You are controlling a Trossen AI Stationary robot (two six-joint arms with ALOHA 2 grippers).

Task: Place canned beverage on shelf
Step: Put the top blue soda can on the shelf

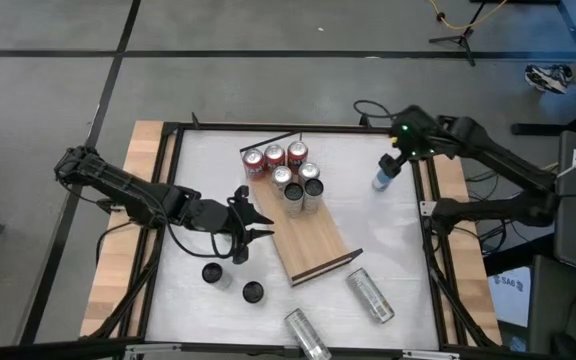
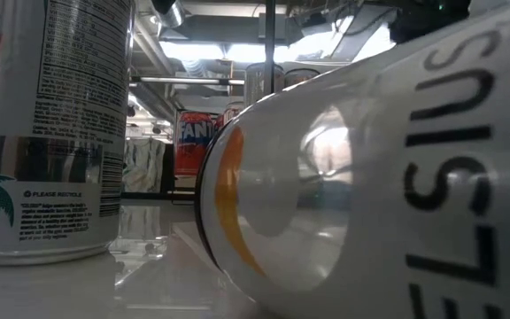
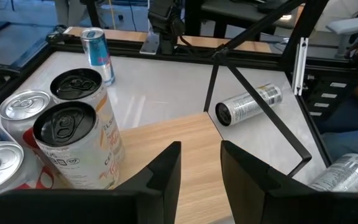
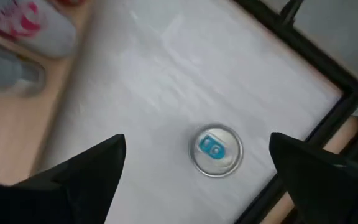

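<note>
We see the shelf lying slantwise on the white table, its black rail at the end nearest the table's far edge. Seven cans stand bunched at that rail end: three red cans in front of the rail, two silver-topped cans in front of them, then two black-topped cans.

Our left gripper hovers at the shelf's long left edge, its fingers narrowly parted and holding nothing.

Our right gripper hangs wide open over a slim blue-topped can that stands upright near the table's right edge, its fingers apart from it.

Two dark-topped cans stand near the table's front left, and two silver cans lie on their sides by the front edge.
</note>
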